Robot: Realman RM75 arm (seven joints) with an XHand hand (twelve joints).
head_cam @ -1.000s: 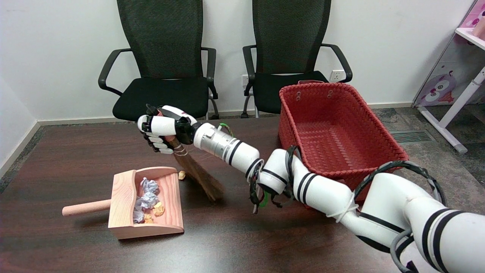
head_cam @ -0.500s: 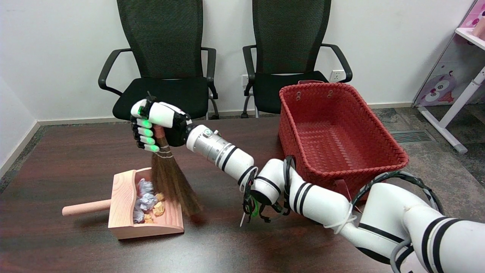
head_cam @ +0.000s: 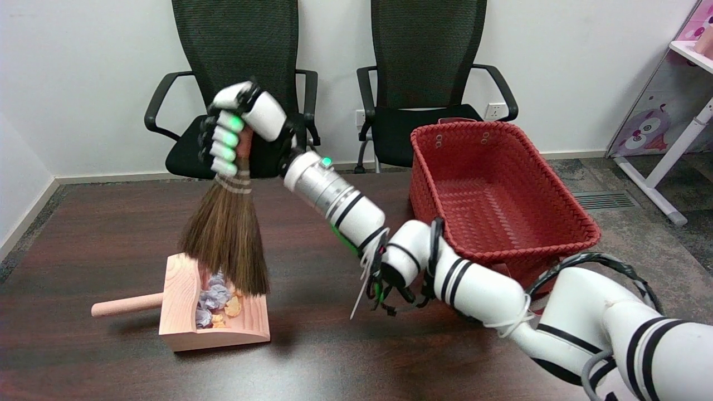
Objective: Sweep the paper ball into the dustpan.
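Paper balls (head_cam: 216,296) lie inside the wooden dustpan (head_cam: 223,333) at seven o'clock on the worktop (head_cam: 111,223). Right robot hand (head_cam: 239,128) grips the broom (head_cam: 225,234), bristles hanging over the dustpan.

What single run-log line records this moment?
right hand: grips brown straw whisk broom, raised | pale wooden dustpan: on table, holds crumpled paper balls | red woven basket: right

One broom (head_cam: 225,234), one dustpan (head_cam: 184,312), one red basket (head_cam: 496,195), two chairs (head_cam: 239,83).
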